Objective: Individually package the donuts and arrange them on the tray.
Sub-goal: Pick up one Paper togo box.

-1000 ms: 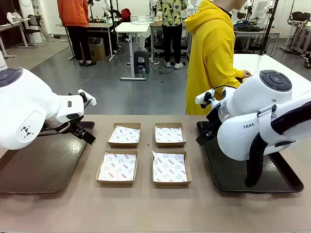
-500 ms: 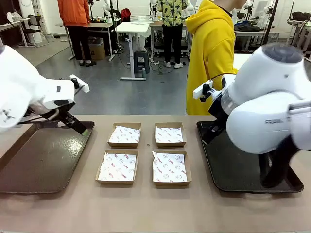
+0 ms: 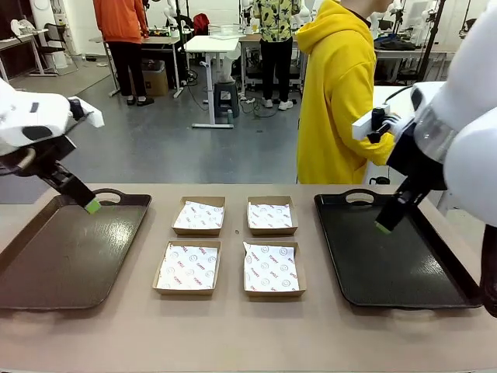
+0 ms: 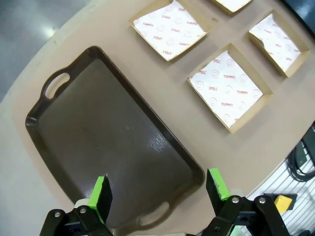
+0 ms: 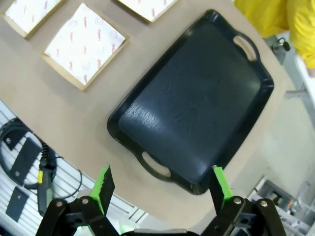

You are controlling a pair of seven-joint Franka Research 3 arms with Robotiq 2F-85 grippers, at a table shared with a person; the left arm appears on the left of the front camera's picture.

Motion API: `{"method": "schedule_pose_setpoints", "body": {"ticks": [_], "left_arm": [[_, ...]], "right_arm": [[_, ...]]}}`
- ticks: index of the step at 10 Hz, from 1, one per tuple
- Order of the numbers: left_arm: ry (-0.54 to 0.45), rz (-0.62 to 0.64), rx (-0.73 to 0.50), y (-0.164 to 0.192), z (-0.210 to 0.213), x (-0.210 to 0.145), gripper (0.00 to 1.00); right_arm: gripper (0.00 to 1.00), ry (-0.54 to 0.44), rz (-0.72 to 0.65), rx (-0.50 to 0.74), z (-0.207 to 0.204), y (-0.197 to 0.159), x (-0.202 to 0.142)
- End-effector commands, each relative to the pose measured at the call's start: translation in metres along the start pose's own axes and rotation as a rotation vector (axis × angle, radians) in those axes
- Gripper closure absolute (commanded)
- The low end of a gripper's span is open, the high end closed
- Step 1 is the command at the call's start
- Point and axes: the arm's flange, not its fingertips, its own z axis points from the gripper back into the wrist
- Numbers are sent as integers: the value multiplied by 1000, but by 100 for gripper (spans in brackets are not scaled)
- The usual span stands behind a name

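Boxes: four cardboard boxes [image 3: 187,268] sit two by two between the trays, and I see just a printed paper liner in each.
Trays: brown tray [image 3: 46,272] on my left, black tray [image 3: 404,272] on my right.
Donuts: I cannot tell where they are.
Left gripper [image 4: 158,186]: raised over the brown tray, fingers spread wide, holding nothing.
Right gripper [image 5: 161,181]: raised over the black tray, fingers angled down, spread wide, holding nothing.

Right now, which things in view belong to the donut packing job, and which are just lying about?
For the job:
- paper-lined boxes, four between the trays
- brown tray
- black tray

Just lying about:
- cables past the table's edge
- white desk across the room
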Motion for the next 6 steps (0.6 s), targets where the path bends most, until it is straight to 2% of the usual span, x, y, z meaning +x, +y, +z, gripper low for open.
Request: {"method": "schedule_pose_setpoints", "body": {"ticks": [1, 6], "left_arm": [[4, -12, 12, 1, -17, 6, 0], [4, -12, 12, 1, -17, 6, 0]], "right_arm": [[0, -8, 11, 0, -8, 2, 8], [0, -8, 11, 0, -8, 2, 8]]}}
